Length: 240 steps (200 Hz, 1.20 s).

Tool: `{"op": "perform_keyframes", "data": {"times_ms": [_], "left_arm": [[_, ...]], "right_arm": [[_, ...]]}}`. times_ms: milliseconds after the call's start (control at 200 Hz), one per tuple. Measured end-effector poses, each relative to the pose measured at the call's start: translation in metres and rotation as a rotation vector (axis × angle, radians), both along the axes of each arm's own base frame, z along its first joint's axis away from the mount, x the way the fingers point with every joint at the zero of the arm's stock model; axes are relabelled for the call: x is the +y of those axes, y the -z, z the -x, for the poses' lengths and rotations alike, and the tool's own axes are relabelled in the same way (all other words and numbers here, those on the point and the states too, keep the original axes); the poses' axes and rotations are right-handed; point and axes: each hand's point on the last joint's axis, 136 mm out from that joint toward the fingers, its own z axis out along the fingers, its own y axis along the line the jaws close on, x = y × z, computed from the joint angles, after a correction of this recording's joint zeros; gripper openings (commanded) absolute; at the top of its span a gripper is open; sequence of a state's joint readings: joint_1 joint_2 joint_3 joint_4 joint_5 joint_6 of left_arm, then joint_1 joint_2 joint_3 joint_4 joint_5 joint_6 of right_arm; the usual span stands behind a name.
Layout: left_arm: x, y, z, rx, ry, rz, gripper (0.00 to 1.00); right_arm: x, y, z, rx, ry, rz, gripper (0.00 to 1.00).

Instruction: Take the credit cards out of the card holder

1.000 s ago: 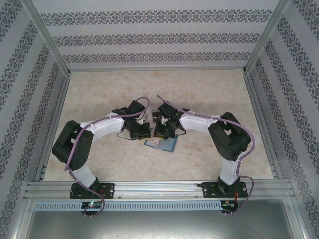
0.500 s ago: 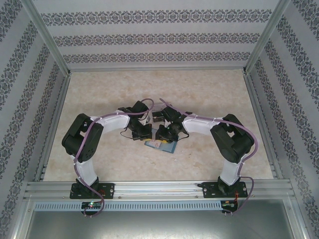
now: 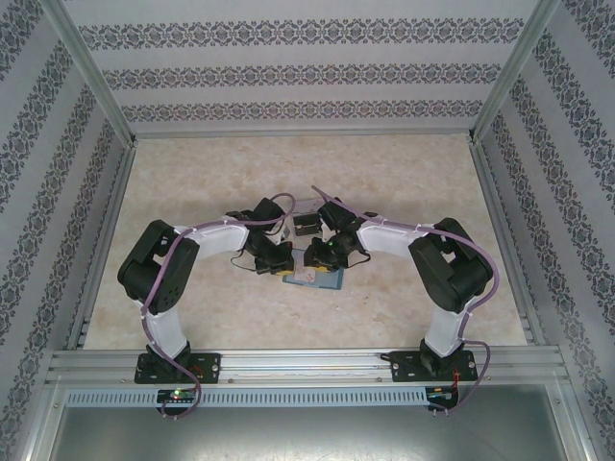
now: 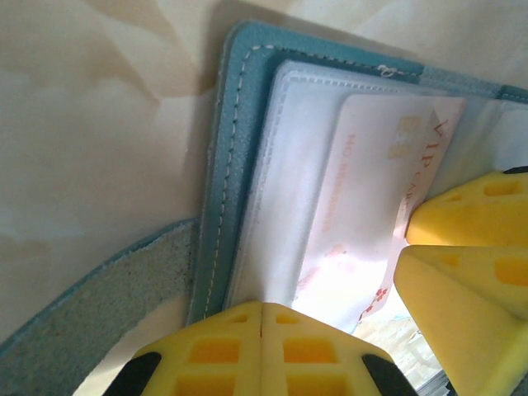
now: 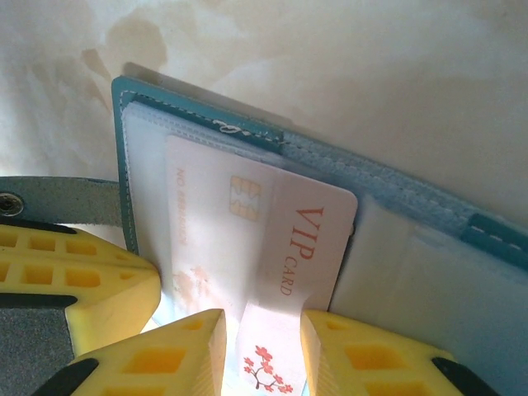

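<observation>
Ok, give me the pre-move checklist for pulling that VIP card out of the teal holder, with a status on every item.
1. Card holder lying open on the table: ok.
2. VIP card partly out of its clear pocket: ok.
3. Right gripper lined up over the card's free end: ok.
4. Right gripper clamped on the card: not ok, jaws stand apart.
5. Left gripper shut at the holder's edge: ok; whether it pins the holder, cannot tell.
6. Further cards in the pockets: cannot tell.
</observation>
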<state>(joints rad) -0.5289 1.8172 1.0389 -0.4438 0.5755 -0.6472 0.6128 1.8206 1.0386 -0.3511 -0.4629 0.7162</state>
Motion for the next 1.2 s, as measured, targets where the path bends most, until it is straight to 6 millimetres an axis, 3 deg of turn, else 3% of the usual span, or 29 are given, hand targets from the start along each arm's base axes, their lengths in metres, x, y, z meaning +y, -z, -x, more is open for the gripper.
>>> {"op": "perform_keyframes", "data": {"times_ms": [395,704,1199], "left_arm": [[0.005,-0.004,0.003,0.008,-0.011,-0.030,0.00],[-0.008,-0.031,-0.024,-0.056,-0.012,-0.008,0.00],[-0.019,-0.008,-0.023,0.012,0.023,0.000,0.00]], "right_arm": [[-0.006,-0.004,0.004,0.006,-0.001,0.022,0.36],[-0.012,-0.004,0.007,0.016,0.004,0.047,0.37],[-0.011,-0.005,0.007,0.025,0.025,0.045,0.38]]}}
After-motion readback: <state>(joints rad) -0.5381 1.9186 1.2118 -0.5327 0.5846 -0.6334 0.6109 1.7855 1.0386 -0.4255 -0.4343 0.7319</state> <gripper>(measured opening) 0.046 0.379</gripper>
